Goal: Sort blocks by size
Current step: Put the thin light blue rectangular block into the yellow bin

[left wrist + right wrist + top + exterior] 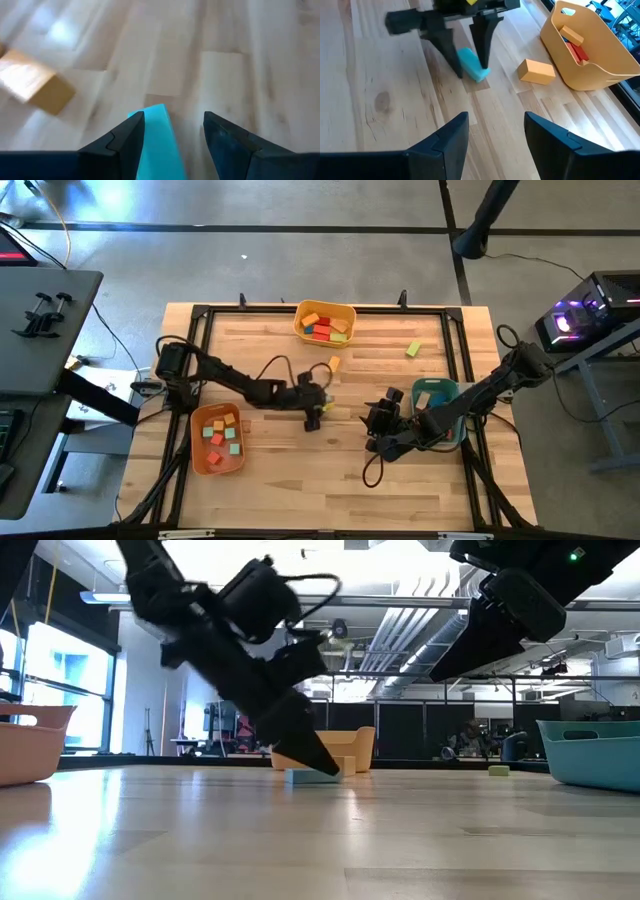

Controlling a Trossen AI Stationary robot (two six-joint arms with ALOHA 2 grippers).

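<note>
Left gripper (pixel 470 64) straddling a teal block (pixel 471 64) on the desk (pixel 380 100)

Lying just beside: an orange block (pixel 536 71), next to a yellow bin (pixel 590 55) holding red and orange blocks (pixel 572 42). Showing in the foreground: the right gripper (pixel 495 135), fingers (pixel 445 140) standing apart, gripping nothing.

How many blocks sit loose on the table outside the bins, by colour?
Light blue wooden block, between the fingers of the left tool: 1
Orange wooden block: 1
Green wooden block: 1
Total: 3
</note>
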